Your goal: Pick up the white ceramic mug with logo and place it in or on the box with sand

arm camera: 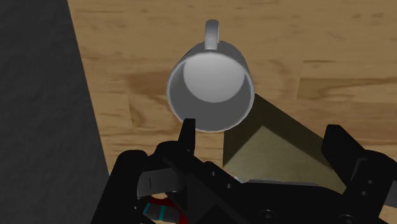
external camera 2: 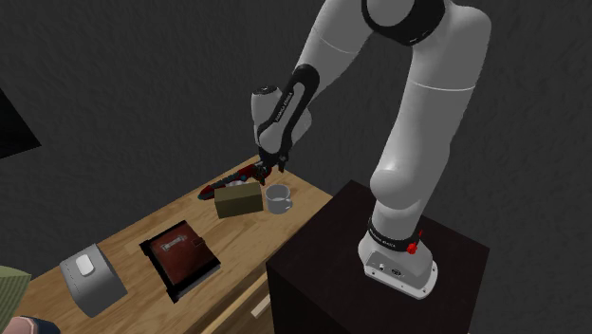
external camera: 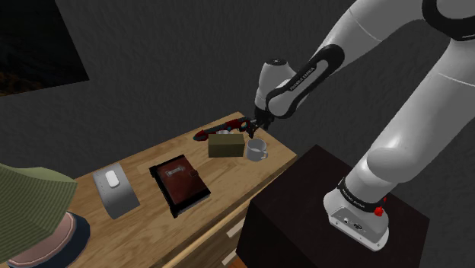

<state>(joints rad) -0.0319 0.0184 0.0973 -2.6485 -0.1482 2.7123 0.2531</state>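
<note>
Lower the hand (arm camera: 261,143), its fingers (arm camera: 337,146) apart and clasping nothing, straight down onto the pale grey mug (arm camera: 210,89) standing upright on the bench (arm camera: 127,38) just beside the olive box (arm camera: 280,153). Probably best to pinch the rim wall clear of the handle, close gently, then lift well clear before crossing above the box. No logo visible on the mug; lettering on the arm (external camera: 304,76) too small to read.

All three views are dim under soft, even light. The robot arm is the brightest surface against dark grey walls. The mug (arm camera: 208,89) reads grey, and the white arm (external camera: 411,99) shades darker toward its five o'clock edge.
</note>
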